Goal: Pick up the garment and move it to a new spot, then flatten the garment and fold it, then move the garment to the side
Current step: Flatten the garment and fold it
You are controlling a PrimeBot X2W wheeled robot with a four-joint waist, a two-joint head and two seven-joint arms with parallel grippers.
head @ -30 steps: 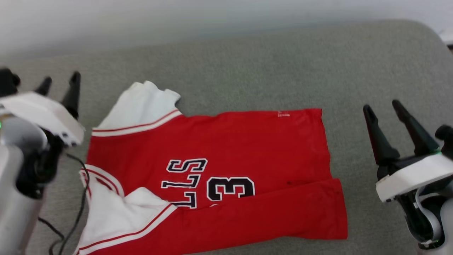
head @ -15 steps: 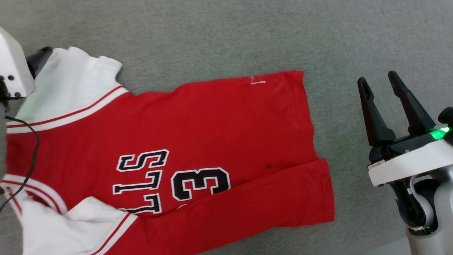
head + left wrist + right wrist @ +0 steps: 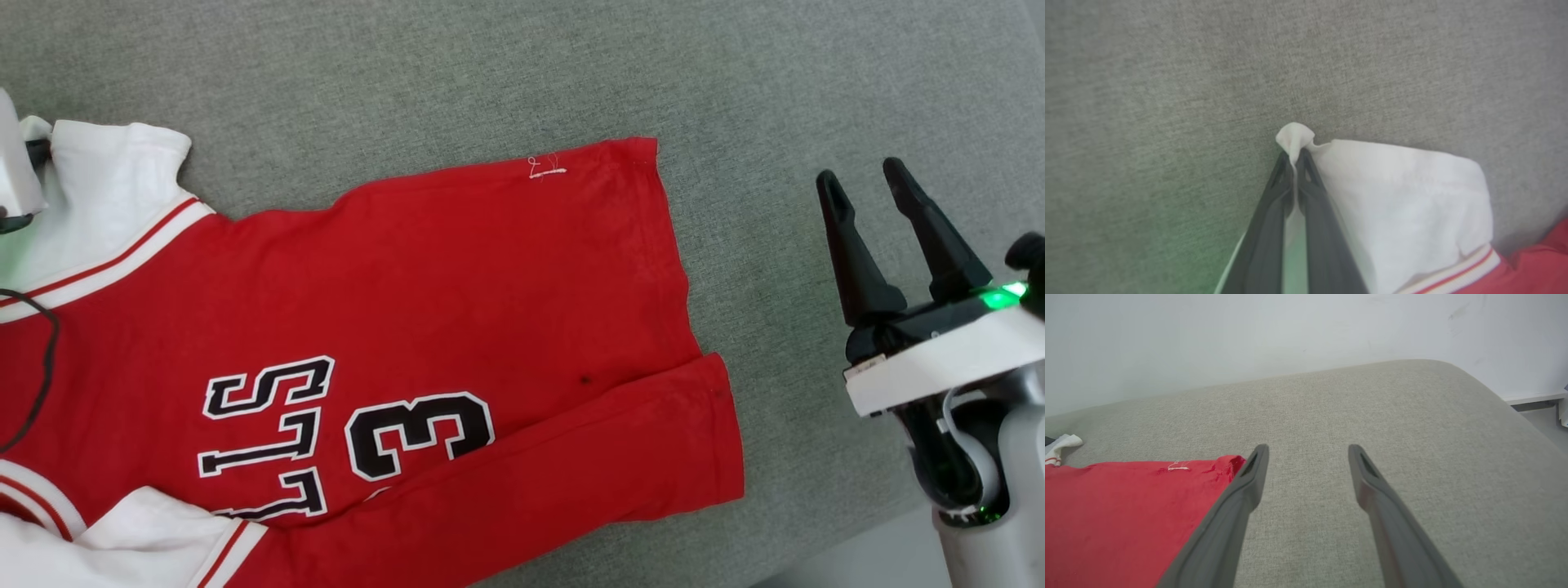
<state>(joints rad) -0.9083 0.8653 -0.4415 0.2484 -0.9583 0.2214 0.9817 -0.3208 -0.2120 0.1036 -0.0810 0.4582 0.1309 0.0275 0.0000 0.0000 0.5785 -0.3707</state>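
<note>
At the tips of my left gripper [image 3: 1294, 157] a pinch of white cloth now stands up. A second ago those fingers were spread wide, and they have just snapped together on the outer corner of the white sleeve [image 3: 1392, 192]. So the left hand is clamped on the garment [image 3: 424, 302], with the rest of the sleeve lying flat just to the right of my fingers and the red body beyond it.

My head has bent lower too, so the shirt's apparent slide across the head view is my camera moving, not the cloth. The jersey lies as it did on the grey cushion [image 3: 408, 73], lettering up, with one long edge turned over in a red flap [image 3: 571, 465].

Further right, the hem [image 3: 678, 269] lies near my right gripper [image 3: 860, 170] but apart from it. Its fingers stay spread wide and empty, the hem's far corner just off the left finger in the right wrist view.

I judge that a first hold is made for the next pull or fold — the left has its corner, the right has yet to take anything. So thin a pinch could slip if I tug hard.
</note>
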